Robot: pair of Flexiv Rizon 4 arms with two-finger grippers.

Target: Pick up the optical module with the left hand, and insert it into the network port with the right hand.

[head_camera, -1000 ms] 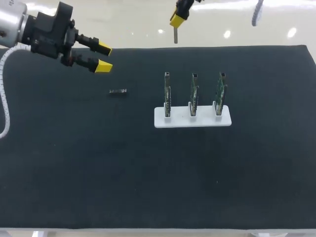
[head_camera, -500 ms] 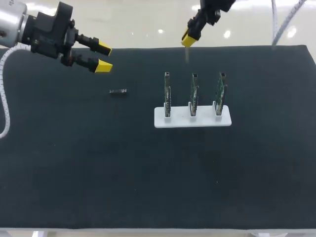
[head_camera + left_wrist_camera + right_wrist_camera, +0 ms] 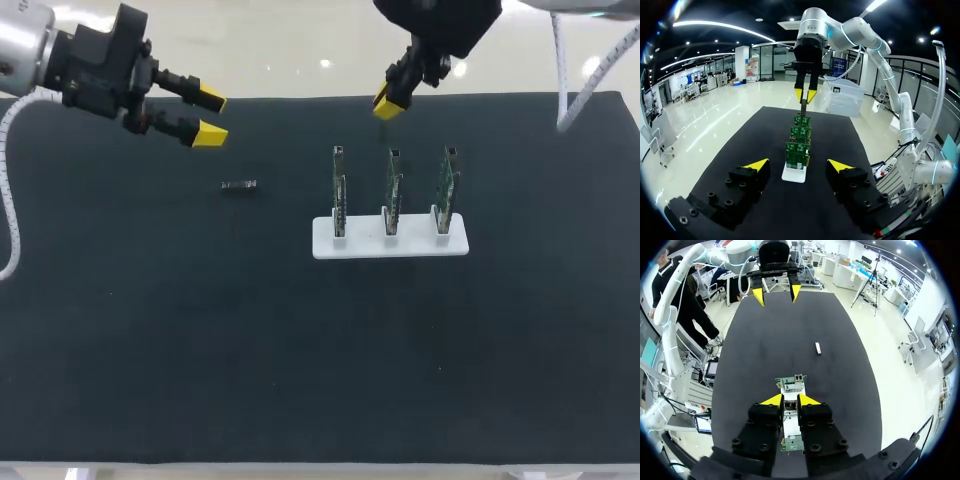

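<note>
1. The held optical module (image 3: pixel 803 105), a slim dark bar, hung upright from the right claw (image 3: pixel 805 95). The claw's two yellow tips were clenched on the bar's upper end. It was above the white stand (image 3: pixel 390 245), apart from the board tops.
2. The stand was a flat, white, rectangular plate carrying three thin green circuit boards (image 3: pixel 393 190) upright in a row. Each board had a small grey port socket (image 3: pixel 394 154) at its top edge.
3. A loose module (image 3: pixel 238 186), short, dark and oblong, lay flat to the left of the stand and well apart from it, with bare mat all round.
4. The left claw (image 3: pixel 209 116) hovered farther left of the stand, near the far edge. It was released, its wedge-shaped yellow tips spread wide with nothing between them.
5. The worktop (image 3: pixel 300 380) had a black, matte cover, with broad open room in front of the stand and to both its sides.
6. The head view showed only one tip of the right claw and hardly any of the bar. The left wrist view showed both tips and the boards lined up end-on. The right wrist view looked down past its tips onto the stand, and the loose module looked pale there.
</note>
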